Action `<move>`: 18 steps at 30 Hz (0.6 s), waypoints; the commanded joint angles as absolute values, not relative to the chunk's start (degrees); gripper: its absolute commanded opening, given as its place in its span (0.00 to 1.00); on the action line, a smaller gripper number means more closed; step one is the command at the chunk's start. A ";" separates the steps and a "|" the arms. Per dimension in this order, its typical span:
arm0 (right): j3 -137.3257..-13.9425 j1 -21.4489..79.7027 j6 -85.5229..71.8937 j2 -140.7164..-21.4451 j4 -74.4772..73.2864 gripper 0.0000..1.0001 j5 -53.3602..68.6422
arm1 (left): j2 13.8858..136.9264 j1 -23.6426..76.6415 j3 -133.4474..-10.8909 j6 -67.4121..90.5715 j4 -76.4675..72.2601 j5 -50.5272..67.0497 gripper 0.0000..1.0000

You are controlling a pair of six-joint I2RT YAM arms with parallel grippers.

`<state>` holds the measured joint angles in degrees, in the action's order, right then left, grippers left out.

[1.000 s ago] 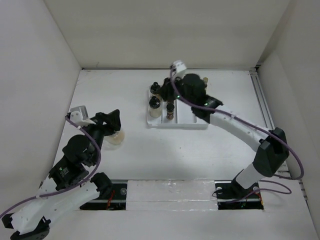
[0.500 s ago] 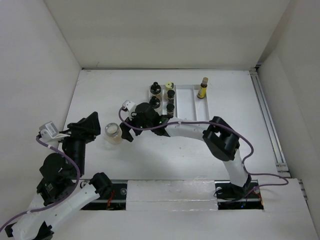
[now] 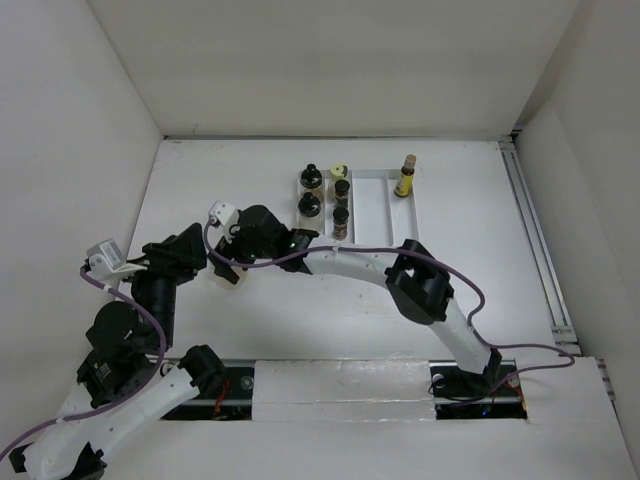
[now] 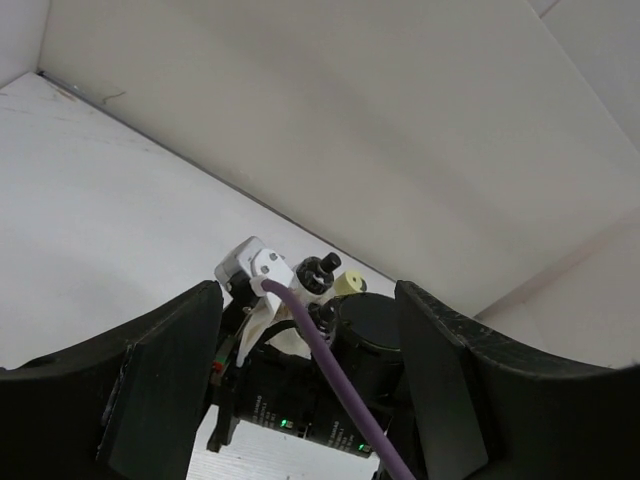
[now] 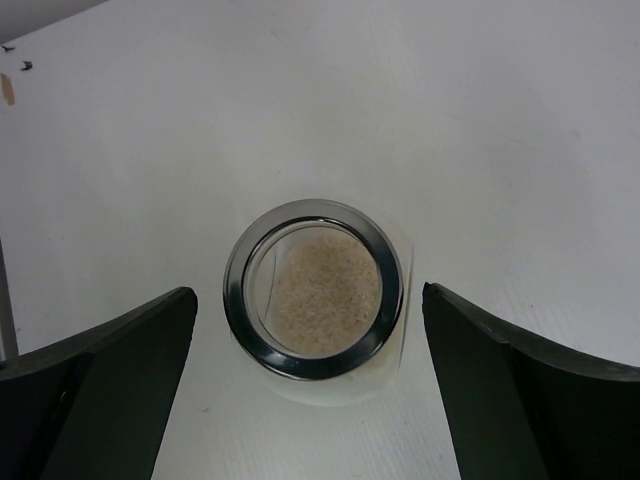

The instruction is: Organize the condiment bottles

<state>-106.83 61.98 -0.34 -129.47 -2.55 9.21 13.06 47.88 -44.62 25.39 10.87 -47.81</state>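
Wide glass jar point(image 5: 322, 300) noted upright on the tabletop, in the left half and nearer the left edge than the tray point(image 3: 372, 222), which is set toward the far edge near the middle. The jar is uncapped; a metal rim and sandy contents are seen straight down its mouth in the right wrist view, so its long axis is taken as vertical and roughly in line with the approach. The right arm is stretched across the tabletop and the right gripper point(image 5: 309, 291) is spread wide, with one finger on each side of the jar and a clear gap at both; nothing is grasped. Whether the fingers are down level with the jar's body cannot be told. The left gripper point(image 4: 308, 295) is likewise released and empty, well above the level of the jar on its left-edge side and aimed toward it. The right gripper is judged the nearer and better placed: the jar is centred between its fingers. Six other bottles point(image 3: 341, 190) are recorded standing in the tray.
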 commanded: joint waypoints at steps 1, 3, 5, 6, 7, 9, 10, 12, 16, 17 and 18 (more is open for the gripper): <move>-110.91 63.72 1.85 -131.56 -3.77 1.00 8.35 | 13.97 47.90 -44.82 24.79 8.53 -47.37 0.66; -112.06 63.72 1.85 -132.27 -3.78 1.00 7.73 | 13.97 47.90 -44.82 24.79 8.53 -47.37 0.66; -112.58 63.72 1.85 -132.88 -3.78 1.00 7.12 | 13.97 47.90 -44.82 24.79 8.53 -47.37 0.66; -112.59 63.72 1.32 -132.89 -3.78 1.00 7.12 | 13.97 47.90 -44.82 24.79 8.53 -46.85 0.66; -113.11 63.72 1.32 -132.89 -3.78 0.98 7.12 | 13.97 47.90 -44.82 24.79 8.53 -46.85 0.66; -113.12 63.72 0.79 -133.42 -3.25 0.97 5.89 | 13.97 47.90 -44.82 24.79 8.53 -46.85 0.66; -113.12 63.72 0.27 -133.42 -2.64 0.87 5.89 | 13.97 47.90 -44.82 24.79 8.53 -46.85 0.66; -112.50 63.72 -0.43 -133.42 -1.06 0.79 5.36 | 13.97 47.90 -44.82 24.79 8.53 -46.85 0.66; -107.94 63.72 -3.33 -131.05 3.95 0.67 4.75 | 13.97 47.90 -44.82 24.79 8.53 -46.85 0.66; -107.93 63.72 -4.64 -130.26 4.56 0.65 4.75 | 13.97 47.90 -44.82 24.79 8.53 -46.85 0.66; -107.23 63.72 -5.27 -129.56 5.79 0.65 4.22 | 13.97 47.90 -44.82 24.79 8.53 -46.85 0.66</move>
